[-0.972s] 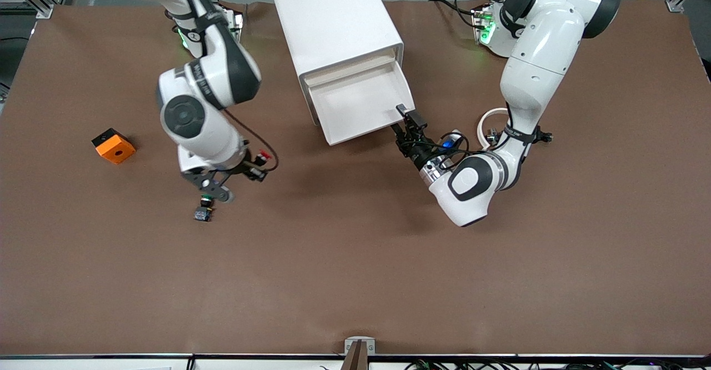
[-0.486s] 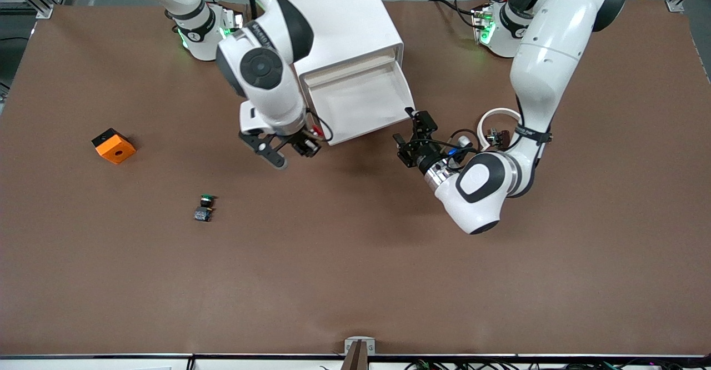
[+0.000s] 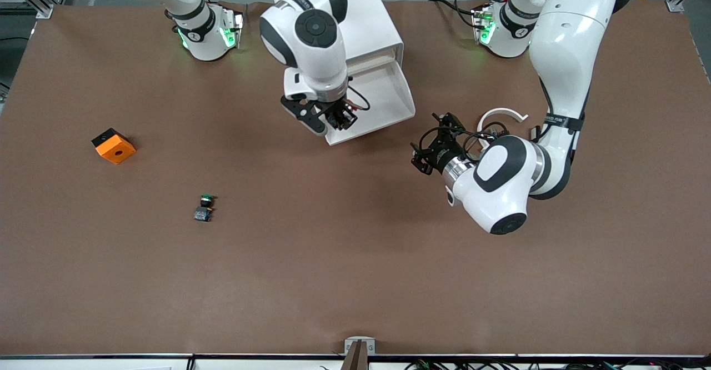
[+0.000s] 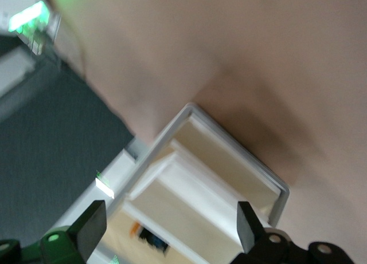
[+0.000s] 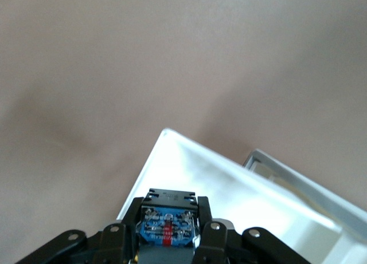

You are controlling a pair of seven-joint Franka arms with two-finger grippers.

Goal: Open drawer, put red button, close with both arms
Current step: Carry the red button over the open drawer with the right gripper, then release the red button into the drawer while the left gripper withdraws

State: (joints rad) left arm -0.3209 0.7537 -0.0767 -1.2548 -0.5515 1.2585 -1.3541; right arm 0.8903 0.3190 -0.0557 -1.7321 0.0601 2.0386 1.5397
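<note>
Brown matting covers the whole table [image 3: 355,281], and I read it from the right arm's end across. Out at that end sits a small orange block with a black hole in its top [image 3: 113,145], untouched. Nearer to the front camera lies a tiny push-button switch with a green cap [image 3: 204,208], which is not the one I want, and it has stayed where it was a second ago.

What has changed is my right gripper [image 3: 325,119]. A second ago it was high over the mat beside that green switch; now it hangs over the corner of the pulled-out white plastic drawer tray [image 3: 397,103] of the white drawer cabinet [image 3: 364,20]. Its fingers are clamped on the small red push-button switch with the blue-grey contact block [image 5: 166,227]; the right wrist view shows the block wedged between them, with the tray's white floor directly below. I judge the carry all but finished, with only the release left.

My left gripper [image 3: 430,149] has also moved: it was at the drawer's front corner a second ago and now hovers over bare mat beside the drawer, toward the left arm's end, fingers spread wide with nothing between them. The drawer is open, so I take its pull as done; it waits for the closing push.
</note>
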